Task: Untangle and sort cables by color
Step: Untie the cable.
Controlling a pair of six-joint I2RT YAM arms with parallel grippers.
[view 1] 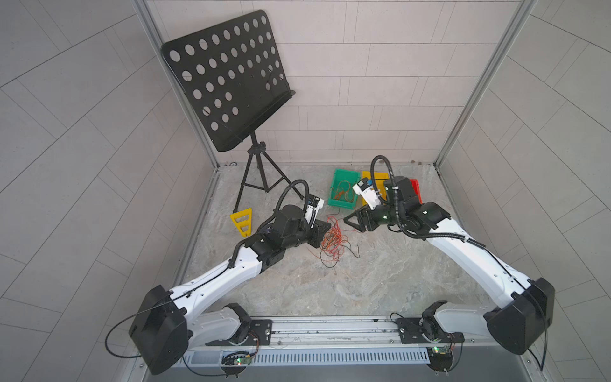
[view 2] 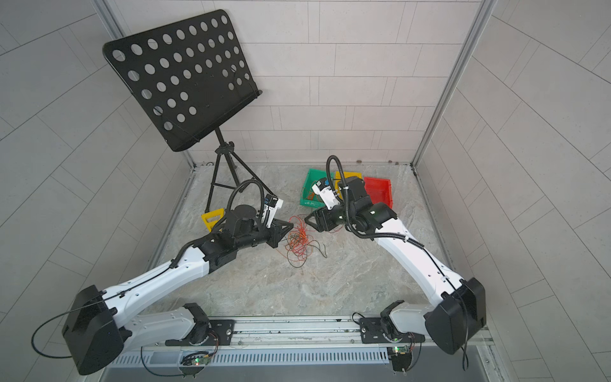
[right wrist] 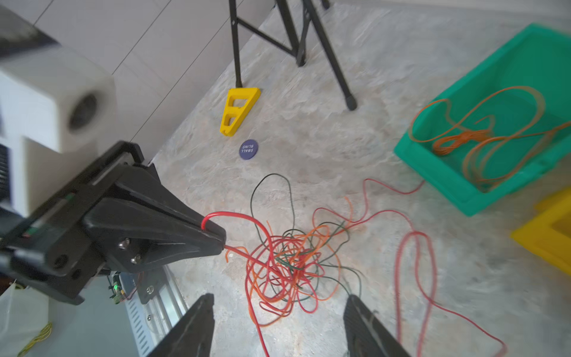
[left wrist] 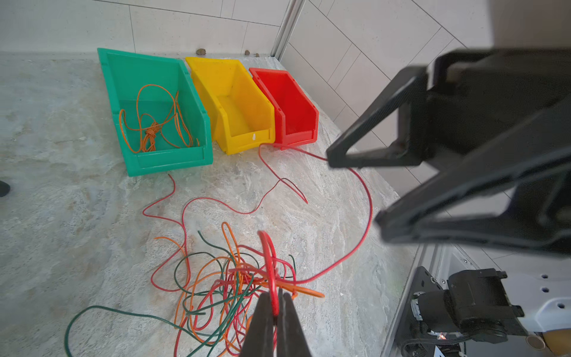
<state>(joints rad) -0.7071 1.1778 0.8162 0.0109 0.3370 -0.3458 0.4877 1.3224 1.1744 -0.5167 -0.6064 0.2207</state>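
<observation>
Grey-veined stone worktop, pale tiled walls around it. Near the middle of a top view lies the tangle of red, orange and dark cables. At the lower edge of the left wrist view the left fingers are pressed together on a red cable — a loop of it stands up from the heap. The right fingers stand spread and empty, near the tangle.

In the upper left of the left wrist view a green bin holds an orange cable. Beside it stand a yellow bin and a red bin.

The step in hand looks like freeing the red cable. Next, the right fingers probably need to pin the heap while the left draws the strand clear — slowly, lest others drag along.

A purple disc reads "SMALL BLIND", upside down in the right wrist view.
</observation>
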